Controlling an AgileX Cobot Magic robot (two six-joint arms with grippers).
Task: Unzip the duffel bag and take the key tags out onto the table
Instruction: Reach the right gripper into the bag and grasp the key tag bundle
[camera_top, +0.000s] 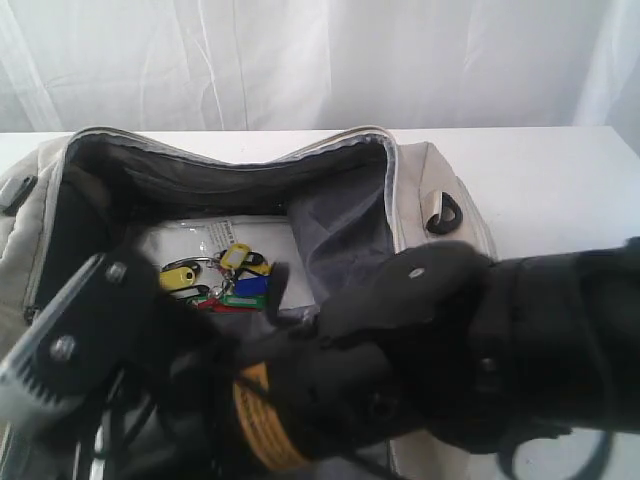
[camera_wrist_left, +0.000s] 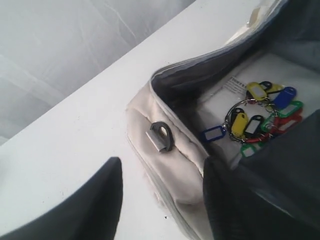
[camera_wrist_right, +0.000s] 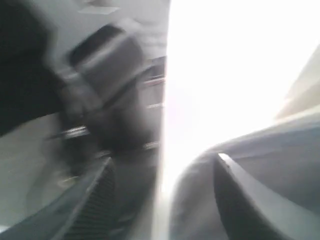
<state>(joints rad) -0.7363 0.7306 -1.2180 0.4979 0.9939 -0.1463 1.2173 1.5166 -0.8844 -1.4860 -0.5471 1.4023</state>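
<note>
The cream duffel bag (camera_top: 425, 175) lies unzipped on the white table (camera_top: 550, 180), its dark lining showing. The key tags (camera_top: 225, 275), yellow, blue, red and green on rings, rest inside on the bag floor. In the left wrist view my left gripper (camera_wrist_left: 165, 200) is open, its fingers (camera_wrist_left: 95, 205) in the air short of the bag's end wall (camera_wrist_left: 175, 165), with the key tags (camera_wrist_left: 260, 117) beyond, inside. My right arm (camera_top: 450, 330) reaches across the bag mouth from the right. The blurred right wrist view shows my right gripper (camera_wrist_right: 160, 200) open with nothing between its fingers.
A clear packet with a white label (camera_top: 185, 238) lies under the tags. A black D-ring (camera_top: 443, 212) sits on the bag's right end, another one (camera_wrist_left: 161, 136) on its left end. Bare table (camera_wrist_left: 75, 125) lies beside the bag. A white curtain hangs behind.
</note>
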